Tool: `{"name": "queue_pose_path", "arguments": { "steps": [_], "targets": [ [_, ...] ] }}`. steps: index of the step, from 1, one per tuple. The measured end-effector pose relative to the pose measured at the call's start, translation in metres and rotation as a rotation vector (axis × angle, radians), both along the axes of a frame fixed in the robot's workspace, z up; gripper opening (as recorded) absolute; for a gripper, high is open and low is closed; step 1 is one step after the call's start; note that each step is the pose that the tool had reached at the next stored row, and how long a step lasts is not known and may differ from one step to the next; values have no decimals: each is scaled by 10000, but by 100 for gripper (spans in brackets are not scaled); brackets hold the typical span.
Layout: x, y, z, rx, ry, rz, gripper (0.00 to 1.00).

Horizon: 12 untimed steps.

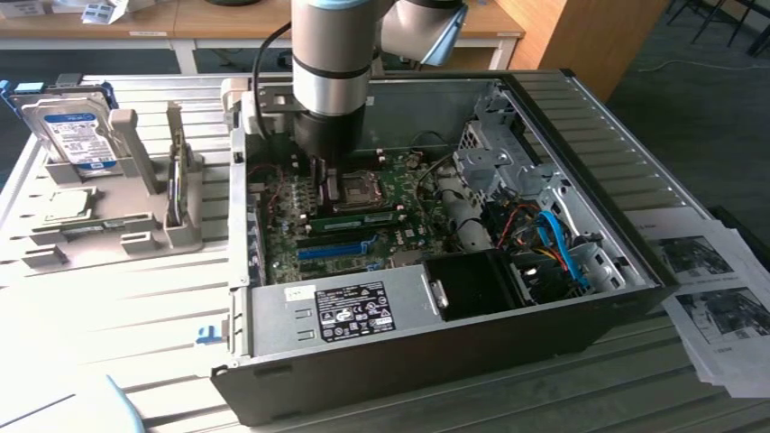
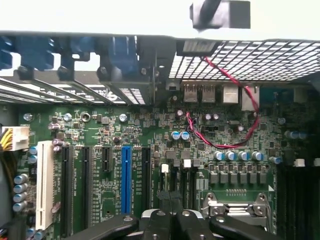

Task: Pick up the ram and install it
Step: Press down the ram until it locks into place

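On the surface's (image 1: 121, 298) left in the exterior view, a grey holder (image 1: 114, 230) carries a hard drive (image 1: 75, 135). Centre: the claw (image 2: 172, 220), fingers together and empty, hovers inside the open computer case (image 1: 398, 325). The ram (image 1: 357, 219) lies seated on the motherboard (image 1: 361, 244), long axis left–right; installation appears done.

The arm (image 1: 331, 63) is a thick silver-grey metal tube ringed by a narrow black band, capped above by a pale blue joint cover (image 1: 443, 36). A black cable (image 1: 267, 54) runs down along its side. Below the tube sits a black cylindrical wrist section (image 1: 323, 133). The gripper (image 2: 171, 220) is glossy black, with rounded link arms studded with silver screws.
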<state>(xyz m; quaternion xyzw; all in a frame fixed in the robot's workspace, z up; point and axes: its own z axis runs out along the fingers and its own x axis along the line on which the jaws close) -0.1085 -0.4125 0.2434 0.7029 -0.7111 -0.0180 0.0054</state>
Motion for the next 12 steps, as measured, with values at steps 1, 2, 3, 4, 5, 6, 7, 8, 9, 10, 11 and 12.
{"name": "queue_pose_path", "arguments": {
  "steps": [1, 2, 3, 4, 5, 6, 7, 8, 9, 10, 11, 12],
  "targets": [
    [0, 0, 5, 1, -1, 0, 9],
    [0, 0, 5, 2, -1, 0, 9],
    [0, 0, 5, 2, -1, 0, 9],
    [0, 0, 5, 1, 0, 0, 9],
    [0, 0, 5, 1, -1, 0, 9],
    [0, 0, 5, 1, 0, 0, 9],
    [0, 0, 6, 0, 0, 0, 9],
    [0, 0, 6, 0, 0, 0, 9],
    [0, 0, 6, 0, 0, 0, 9],
    [0, 0, 5, 1, 0, 0, 9],
    [0, 0, 6, 0, 0, 0, 9],
    [0, 0, 5, 1, 0, 0, 9]
  ]
}}
